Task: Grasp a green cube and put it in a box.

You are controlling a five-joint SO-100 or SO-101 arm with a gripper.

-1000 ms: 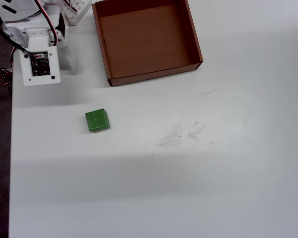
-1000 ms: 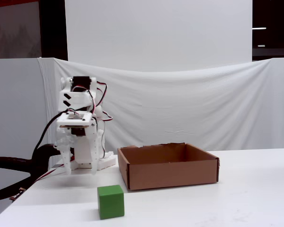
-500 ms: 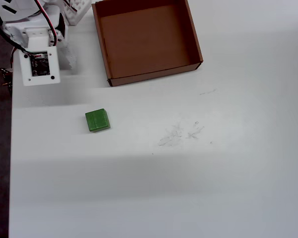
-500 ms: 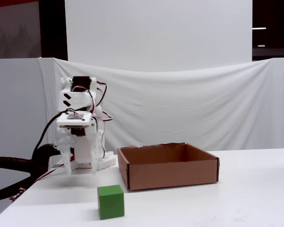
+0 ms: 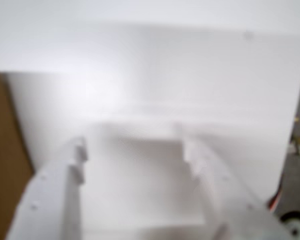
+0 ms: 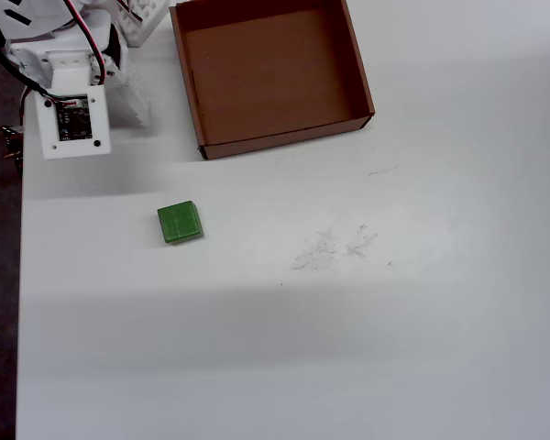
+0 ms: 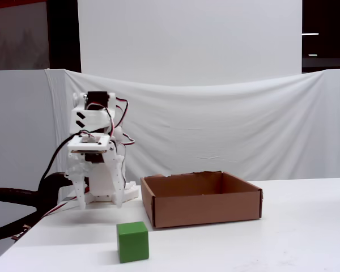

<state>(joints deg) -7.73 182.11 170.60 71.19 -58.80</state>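
Green cube: upright on white surface, apart from box, nearer the camera in fixed view. End effector: fingers spread apart, empty, poised beside box, clear of cube

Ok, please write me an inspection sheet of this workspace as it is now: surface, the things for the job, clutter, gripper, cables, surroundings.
Surface: white table, with faint scuff marks near the middle in the overhead view.
Job's things: green cube standing free on the table, outside the box; box is brown cardboard, open-topped, nothing inside.
Clutter: nothing seen.
Gripper: gripper open and holding nothing in the blurred wrist view; it hangs near the arm's base, away from the cube.
Cables: red, white and black wires loop over the arm; a thick black cable runs off the table's left edge in the fixed view.
Surroundings: white cloth backdrop behind the table.
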